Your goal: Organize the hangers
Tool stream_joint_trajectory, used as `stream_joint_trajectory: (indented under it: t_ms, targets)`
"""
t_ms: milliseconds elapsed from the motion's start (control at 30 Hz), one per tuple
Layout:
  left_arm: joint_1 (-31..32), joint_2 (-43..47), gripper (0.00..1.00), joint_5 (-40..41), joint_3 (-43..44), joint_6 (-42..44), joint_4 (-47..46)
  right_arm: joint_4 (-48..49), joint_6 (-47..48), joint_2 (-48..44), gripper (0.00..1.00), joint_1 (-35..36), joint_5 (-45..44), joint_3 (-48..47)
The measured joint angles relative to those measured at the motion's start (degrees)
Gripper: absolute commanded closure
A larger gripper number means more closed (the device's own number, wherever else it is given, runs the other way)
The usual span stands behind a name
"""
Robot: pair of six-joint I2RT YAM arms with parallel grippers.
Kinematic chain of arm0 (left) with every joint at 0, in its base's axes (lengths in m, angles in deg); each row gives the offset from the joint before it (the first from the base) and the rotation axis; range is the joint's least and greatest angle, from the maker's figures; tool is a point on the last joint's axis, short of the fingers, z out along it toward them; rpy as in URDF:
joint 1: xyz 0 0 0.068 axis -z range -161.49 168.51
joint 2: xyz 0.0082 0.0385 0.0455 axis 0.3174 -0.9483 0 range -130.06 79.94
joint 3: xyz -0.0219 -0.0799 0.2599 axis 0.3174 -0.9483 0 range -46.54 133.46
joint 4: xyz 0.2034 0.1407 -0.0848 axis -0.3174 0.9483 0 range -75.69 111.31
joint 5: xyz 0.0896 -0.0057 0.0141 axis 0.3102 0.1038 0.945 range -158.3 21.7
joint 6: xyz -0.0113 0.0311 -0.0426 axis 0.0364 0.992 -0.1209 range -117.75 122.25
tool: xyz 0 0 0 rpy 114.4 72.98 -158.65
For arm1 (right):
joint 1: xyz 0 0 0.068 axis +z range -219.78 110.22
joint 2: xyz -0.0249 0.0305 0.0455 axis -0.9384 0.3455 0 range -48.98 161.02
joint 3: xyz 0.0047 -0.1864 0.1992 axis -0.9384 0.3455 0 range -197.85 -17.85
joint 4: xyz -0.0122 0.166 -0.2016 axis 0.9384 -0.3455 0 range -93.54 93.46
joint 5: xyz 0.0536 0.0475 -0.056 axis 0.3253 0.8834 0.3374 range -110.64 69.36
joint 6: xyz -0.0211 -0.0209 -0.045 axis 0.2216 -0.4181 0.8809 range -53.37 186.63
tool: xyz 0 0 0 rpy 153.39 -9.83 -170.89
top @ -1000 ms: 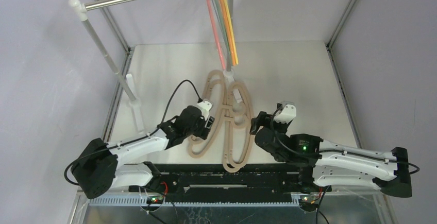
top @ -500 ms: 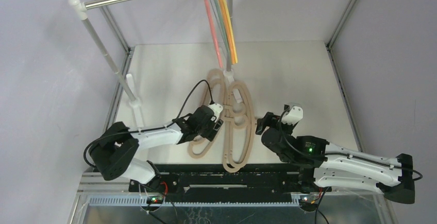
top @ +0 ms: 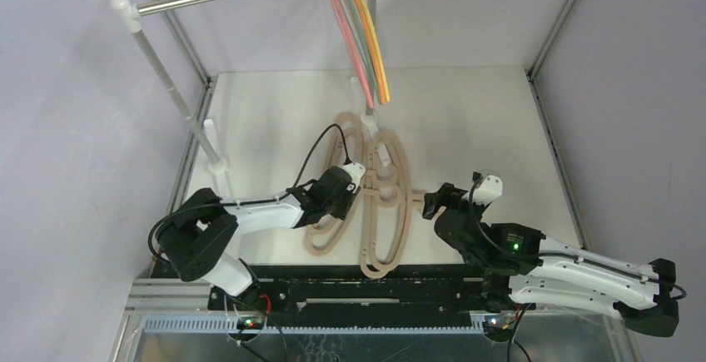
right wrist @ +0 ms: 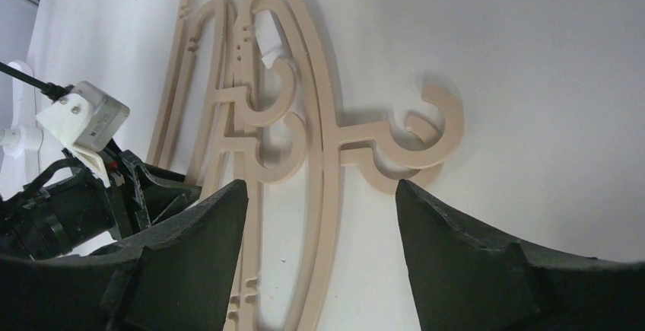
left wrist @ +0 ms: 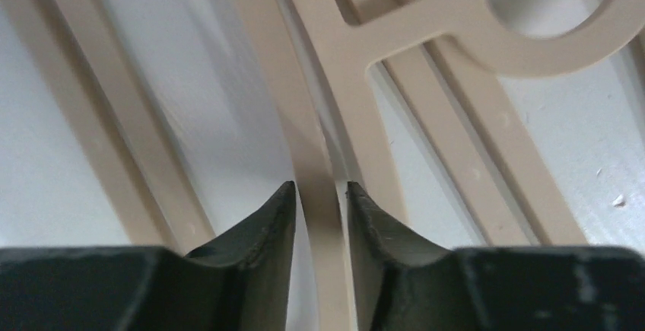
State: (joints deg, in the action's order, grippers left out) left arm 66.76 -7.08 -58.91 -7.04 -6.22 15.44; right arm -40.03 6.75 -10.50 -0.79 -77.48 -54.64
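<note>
Reaching around one bar of the tan hangers (left wrist: 293, 118), the left gripper (left wrist: 320, 192) had narrow jaws, but I could not tell if they pinched it yet. I think it needed a firm squeeze and a slow lift. The right gripper (right wrist: 321, 188) had wide, empty jaws, the tan hangers just ahead of them.

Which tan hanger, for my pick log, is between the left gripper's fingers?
The left-hand tan hanger in the overhead view: its curved bar runs between the fingers of the left gripper. The right-hand hanger lies beyond them, nearer the open right gripper.
</note>
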Motion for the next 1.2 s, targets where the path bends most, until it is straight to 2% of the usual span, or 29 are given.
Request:
stream_joint_trajectory:
  t_ms: [67, 133, 167, 333, 467, 667, 867, 1200]
  targets:
    - [0.0, -0.5, 0.81, 0.0, -0.1, -0.2, 0.2, -0.7, -0.3, -0.5, 0.21, 0.0, 0.0, 0.0]
    - [0.0, -1.1, 0.98, 0.1, -0.2, -0.6, 0.3, -1.2, -0.7, -0.9, 0.21, 0.0, 0.0, 0.0]
    - [0.0, -1.1, 1.0, 0.8, -0.1, -1.1, 0.3, -1.4, -0.8, -1.2, 0.21, 0.0, 0.0, 0.0]
    - [-0.1, -0.7, 1.0, 2.7, -0.2, -3.0, 1.4, -1.8, -1.2, -2.0, 0.21, 0.0, 0.0, 0.1]
    - [0.0, 1.7, 1.0, 3.3, -0.1, -2.9, 5.7, -2.2, -1.2, -2.0, 0.21, 0.0, 0.0, 0.4]
    - [0.0, 14.2, 1.0, 3.9, 1.0, -3.0, 13.7, -2.2, -1.2, -1.8, 0.22, 0.0, 0.0, 0.5]
    - [-0.3, 28.7, 1.0, 5.9, 5.3, -3.7, 16.4, -2.2, -1.2, -1.8, 0.22, 0.0, 0.0, 0.5]
    - [-9.4, 43.0, 1.0, 8.4, 6.4, -10.8, 17.4, -2.6, -1.4, -2.8, 0.23, 0.5, 0.0, 0.5]
